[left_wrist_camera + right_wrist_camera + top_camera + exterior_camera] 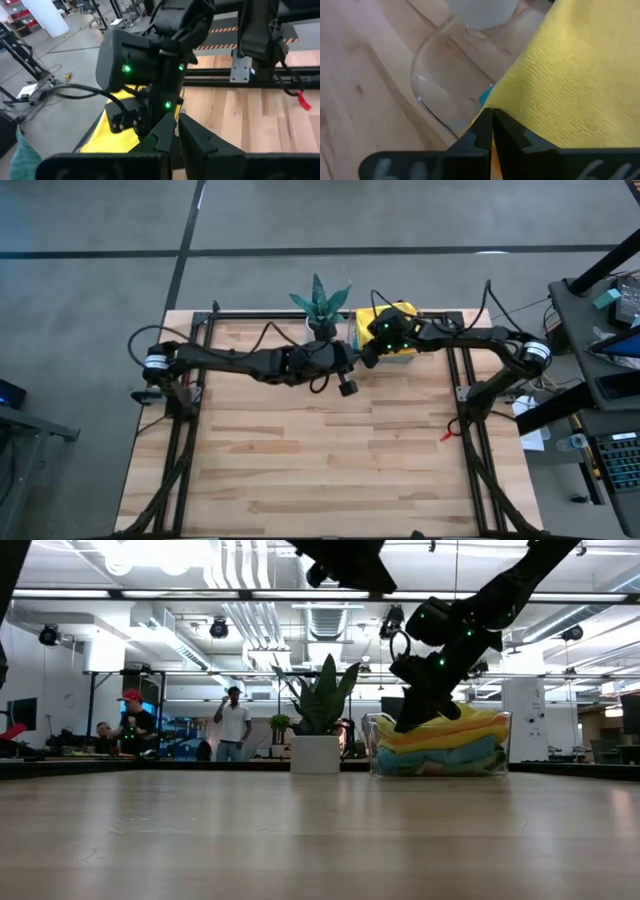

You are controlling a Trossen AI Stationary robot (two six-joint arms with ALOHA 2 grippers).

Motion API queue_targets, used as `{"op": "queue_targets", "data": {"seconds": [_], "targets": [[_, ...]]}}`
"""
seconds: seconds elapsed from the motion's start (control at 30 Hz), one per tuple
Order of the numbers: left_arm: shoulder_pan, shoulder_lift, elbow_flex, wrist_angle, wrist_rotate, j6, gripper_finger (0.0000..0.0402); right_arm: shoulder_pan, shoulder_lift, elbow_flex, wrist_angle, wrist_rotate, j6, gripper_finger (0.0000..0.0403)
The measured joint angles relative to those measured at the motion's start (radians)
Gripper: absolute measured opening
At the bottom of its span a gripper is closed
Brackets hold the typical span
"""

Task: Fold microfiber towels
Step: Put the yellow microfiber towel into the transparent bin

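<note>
A clear tray at the table's far edge holds a stack of microfiber towels: yellow on top, then orange, green and blue. The top yellow towel fills the right part of the right wrist view, above the tray's rim. My right gripper is shut and slants down at the stack's left end. My left gripper is shut on nothing and hangs high above the table, just left of the tray, pointing at the right arm's wrist. My right gripper's shut fingertips stand at the edge of the top yellow towel, slanting down from above. Whether they touch the cloth I cannot tell.
A spiky green plant in a white pot stands just left of the tray at the far edge. The bare wooden tabletop stretches toward the near edge. People stand in the room beyond the table.
</note>
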Motion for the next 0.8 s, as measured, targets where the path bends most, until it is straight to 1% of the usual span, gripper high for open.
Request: {"op": "queue_targets", "data": {"seconds": [0.07,0.23,0.4,0.47,0.67,0.7,0.8], "targets": [[-0.012,-0.015,-0.009,-0.013,-0.020,0.005,0.0010,0.005,-0.003,0.006,0.000,-0.003,-0.003,0.0009],[-0.015,-0.038,-0.042,-0.007,-0.031,-0.002,0.0010,0.008,-0.050,0.031,-0.012,-0.007,-0.017,0.0009],[-0.021,-0.040,-0.058,-0.024,-0.045,-0.008,0.0010,-0.005,-0.118,0.068,-0.102,0.018,-0.068,0.0009],[-0.026,-0.042,-0.064,-0.023,-0.045,-0.025,0.0010,-0.025,-0.142,0.091,-0.152,0.072,-0.099,0.0009],[-0.041,-0.041,-0.075,-0.024,-0.045,-0.029,0.0010,-0.119,-0.151,0.152,-0.322,0.340,-0.148,0.0009],[-0.043,-0.041,-0.079,-0.023,-0.045,-0.029,0.0010,-0.136,-0.149,0.155,-0.330,0.365,-0.148,0.0009],[-0.046,-0.040,-0.086,-0.030,-0.045,-0.030,0.0010,-0.185,-0.144,0.154,-0.331,0.366,-0.147,0.0009]]}}
